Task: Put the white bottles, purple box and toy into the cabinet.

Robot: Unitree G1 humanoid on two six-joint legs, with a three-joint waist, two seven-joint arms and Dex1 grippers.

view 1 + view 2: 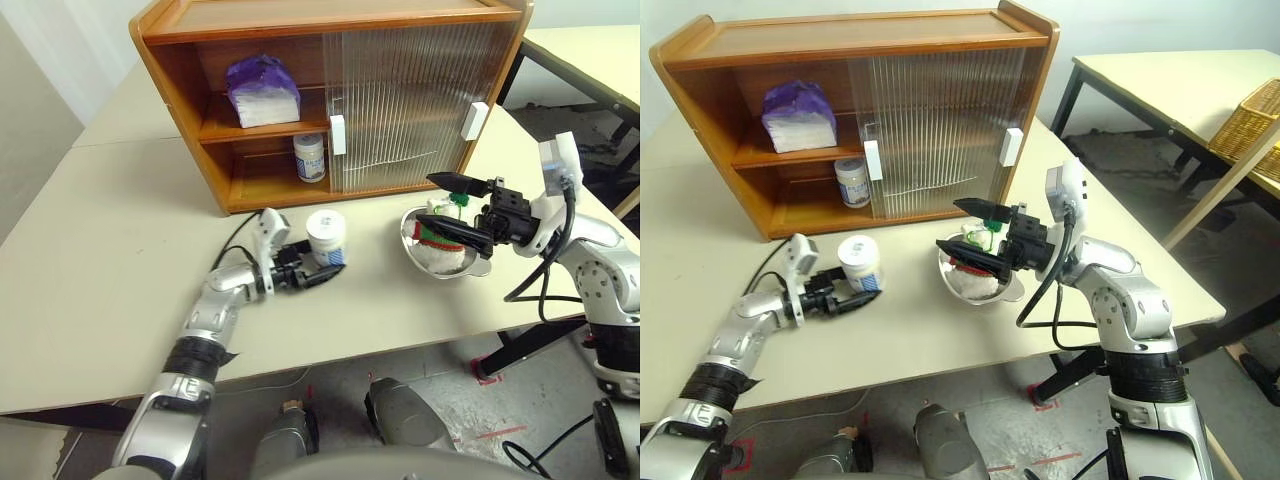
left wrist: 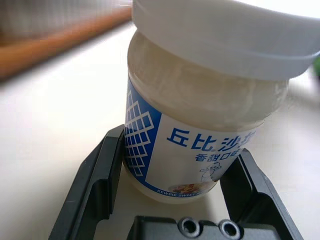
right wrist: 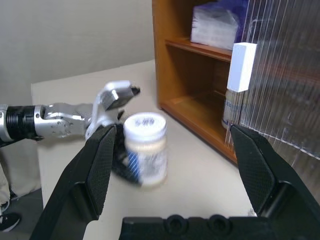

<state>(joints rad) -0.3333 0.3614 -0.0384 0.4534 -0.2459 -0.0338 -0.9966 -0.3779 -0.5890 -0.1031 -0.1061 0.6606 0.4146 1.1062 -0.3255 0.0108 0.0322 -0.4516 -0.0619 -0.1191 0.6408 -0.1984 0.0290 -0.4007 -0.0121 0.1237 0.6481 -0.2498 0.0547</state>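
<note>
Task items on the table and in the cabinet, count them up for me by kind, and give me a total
White bottles: 2 (one in the cabinet's lower compartment, one held above the table between the left gripper's fingers)
Purple box: 1 (upper shelf)
Toy: 1 (in the steel bowl)
Total: 4

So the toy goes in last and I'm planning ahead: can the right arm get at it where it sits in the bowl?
Probably yes. The right tool hangs open just above the toy, which lies in the steel bowl with its top uncovered. Nothing stands between them, though the bowl's rim may crowd the lower finger.
</note>
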